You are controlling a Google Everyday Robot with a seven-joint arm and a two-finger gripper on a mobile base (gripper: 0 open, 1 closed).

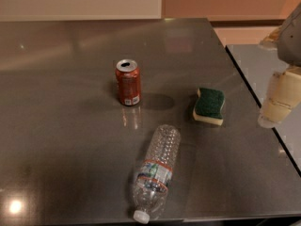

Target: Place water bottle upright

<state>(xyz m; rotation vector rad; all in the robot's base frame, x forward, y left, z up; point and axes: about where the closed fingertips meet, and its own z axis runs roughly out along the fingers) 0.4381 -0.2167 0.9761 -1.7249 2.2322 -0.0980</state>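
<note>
From my station I see the water bottle (155, 173) lying on its side in the lower middle of the frame, on the dark, glossy tabletop (61, 126). It is clear ribbed plastic, and its body is a row of rounded rings. A red, white and green label band wraps around it below the middle. Its white screw cap (140, 215) points at the bottom edge of the frame, and its base points up and slightly right.

Above it and a little left, well apart, a red soda can (128, 82) stands upright. The can's silver top is open, and it casts a faint reflection on the polished surface.

To the right of the can lies a sponge (209, 106) with wavy sides, flat on the tabletop. It has a rough green scouring face over a pale yellow foam layer.

My pincer (275, 107) hangs at the right edge of the frame, cream-coloured and blocky under a grey arm segment. It is past the tabletop's right border and well apart from the bottle. I cannot tell how far open it is, and I see nothing in its hold.

A small bright glare sits in the lower left corner of the tabletop.
</note>
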